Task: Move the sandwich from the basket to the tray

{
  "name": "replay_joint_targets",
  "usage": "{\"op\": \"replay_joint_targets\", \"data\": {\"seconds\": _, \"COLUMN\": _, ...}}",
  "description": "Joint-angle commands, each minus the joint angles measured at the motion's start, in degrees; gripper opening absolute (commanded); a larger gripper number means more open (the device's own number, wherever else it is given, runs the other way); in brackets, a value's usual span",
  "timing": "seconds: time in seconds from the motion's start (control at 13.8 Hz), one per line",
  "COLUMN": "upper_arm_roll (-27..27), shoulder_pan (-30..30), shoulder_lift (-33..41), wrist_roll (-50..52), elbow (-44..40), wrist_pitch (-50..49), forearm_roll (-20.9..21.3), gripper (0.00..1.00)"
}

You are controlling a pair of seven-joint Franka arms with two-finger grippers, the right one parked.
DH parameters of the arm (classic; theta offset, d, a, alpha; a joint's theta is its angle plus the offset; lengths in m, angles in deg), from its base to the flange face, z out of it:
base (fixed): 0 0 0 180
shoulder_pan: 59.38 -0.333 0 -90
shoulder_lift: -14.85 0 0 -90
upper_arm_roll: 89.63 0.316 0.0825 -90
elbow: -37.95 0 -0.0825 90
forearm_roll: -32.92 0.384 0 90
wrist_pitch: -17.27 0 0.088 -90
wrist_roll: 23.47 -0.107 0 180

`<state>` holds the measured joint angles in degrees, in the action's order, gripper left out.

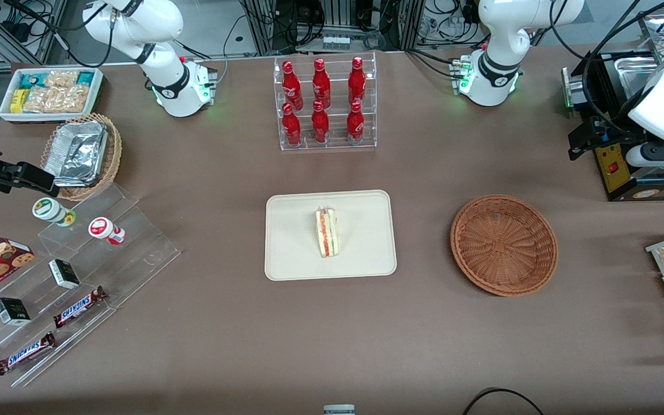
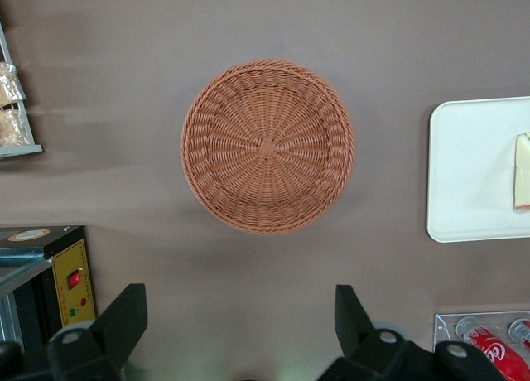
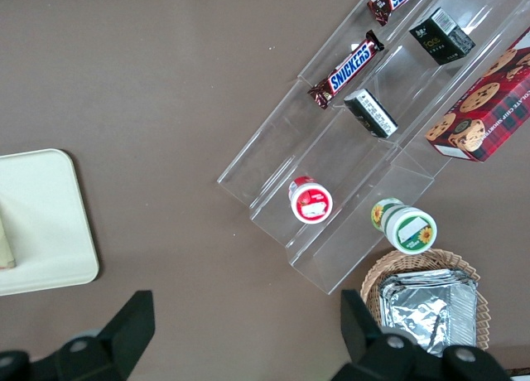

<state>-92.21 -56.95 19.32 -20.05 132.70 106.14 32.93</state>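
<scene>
The sandwich (image 1: pixel 327 233) lies on the tray (image 1: pixel 291 253), near the tray's middle, cut edge up, with red and green filling layers showing. The tray rests flat on the brown bench (image 1: pixel 366 346), nearer the front camera than the clear rack of red bottles (image 1: pixel 324 102).

The basket (image 1: pixel 504 245) sits on the bench beside the tray, toward the working arm's end, apart from the tray and holding nothing. In the left wrist view the basket (image 2: pixel 267 146) shows its woven floor, and an edge of the tray (image 2: pixel 464 174) carries a sliver of the sandwich (image 2: pixel 522 172).

The claw (image 2: pixel 240 331) is raised above the bench beside the basket, clear of both basket and tray. Its two black fingers (image 2: pixel 122 315) stand wide apart, gripping nothing.
</scene>
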Motion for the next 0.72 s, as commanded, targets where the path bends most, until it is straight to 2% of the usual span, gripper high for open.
{"op": "replay_joint_targets", "data": {"seconds": 0.0, "upper_arm_roll": 1.2, "shoulder_pan": 1.4, "shoulder_lift": -1.0, "wrist_roll": 0.2, "elbow": -1.0, "wrist_pitch": -0.2, "forearm_roll": -0.9, "gripper": 1.0}}
{"op": "replay_joint_targets", "data": {"seconds": 0.65, "upper_arm_roll": 3.7, "shoulder_pan": 1.3, "shoulder_lift": -3.5, "wrist_roll": -0.1, "elbow": -4.4, "wrist_pitch": -0.3, "forearm_roll": -1.1, "gripper": 1.0}}
